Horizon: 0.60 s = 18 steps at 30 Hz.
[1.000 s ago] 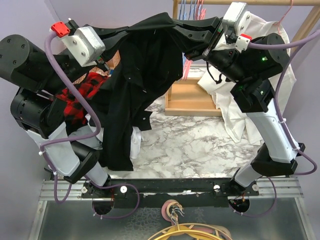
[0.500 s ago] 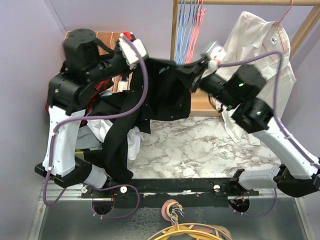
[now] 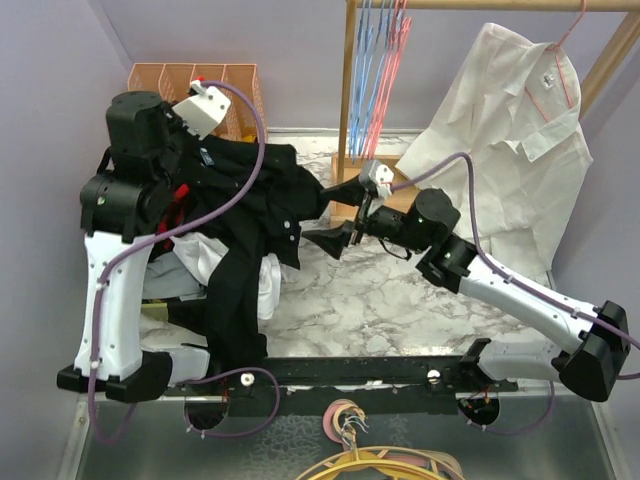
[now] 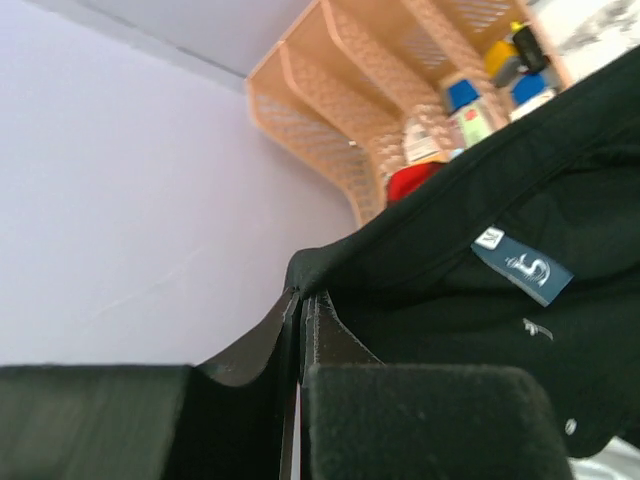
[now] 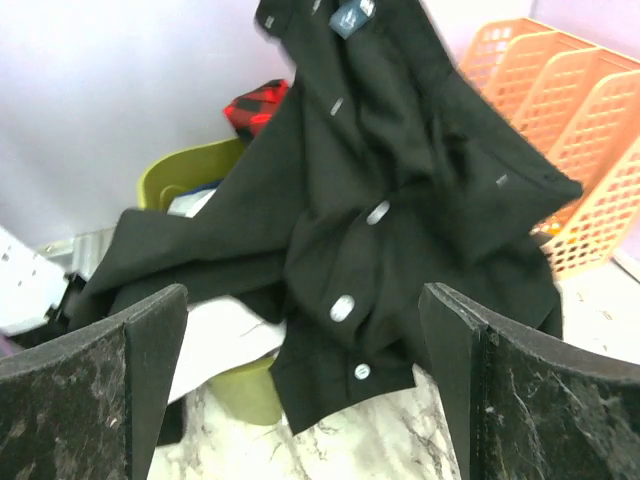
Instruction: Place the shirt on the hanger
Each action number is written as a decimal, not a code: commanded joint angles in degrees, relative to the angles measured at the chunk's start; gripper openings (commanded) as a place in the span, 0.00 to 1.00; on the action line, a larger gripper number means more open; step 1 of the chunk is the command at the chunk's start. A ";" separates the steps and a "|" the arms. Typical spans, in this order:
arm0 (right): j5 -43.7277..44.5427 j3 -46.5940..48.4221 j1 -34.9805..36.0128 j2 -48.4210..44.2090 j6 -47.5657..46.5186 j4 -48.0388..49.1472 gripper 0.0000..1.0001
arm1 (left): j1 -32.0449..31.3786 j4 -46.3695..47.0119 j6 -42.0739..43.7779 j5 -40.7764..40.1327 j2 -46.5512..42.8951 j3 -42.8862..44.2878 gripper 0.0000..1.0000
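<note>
The black shirt (image 3: 250, 205) hangs from its collar on the left side, its tail falling past the table's near edge. My left gripper (image 3: 212, 148) is shut on the collar edge (image 4: 310, 270), near the blue size label (image 4: 523, 266). My right gripper (image 3: 335, 215) stands open over the middle of the table, facing the shirt front (image 5: 400, 180) and apart from it, with nothing between its fingers (image 5: 150, 370). Thin pink-red hanger wires (image 3: 395, 65) hang beside blue ones on the wooden rail at the back.
A white shirt (image 3: 510, 130) hangs on the wooden rack (image 3: 350, 90) at the right. An orange file rack (image 3: 195, 78) stands back left. A green bin (image 5: 195, 165) with a red plaid garment (image 5: 255, 105) sits under the shirt. The table is marble (image 3: 380, 300).
Both arms have come down from high up. My right gripper has let go of the shirt, opened and dropped to mid-table. The shirt now hangs from the left gripper alone.
</note>
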 commanded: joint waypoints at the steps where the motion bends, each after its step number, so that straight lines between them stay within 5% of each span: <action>1: -5.87 -11.30 -1.13 -5.25 -0.56 22.09 0.99 | 0.02 3.43 4.37 -11.01 -6.72 -1.13 0.00; 6: 0.10 -18.20 -4.33 -2.65 -0.67 29.24 0.99 | -0.05 0.72 4.65 -9.22 -8.75 0.49 0.00; 11: -1.17 -21.45 -14.00 4.99 9.87 41.44 0.93 | -1.80 -1.21 4.82 -7.05 -9.79 3.63 0.00; 18: -8.15 -13.79 -14.76 19.87 13.64 49.24 0.89 | -3.28 -4.02 4.46 -2.99 -11.11 7.10 0.00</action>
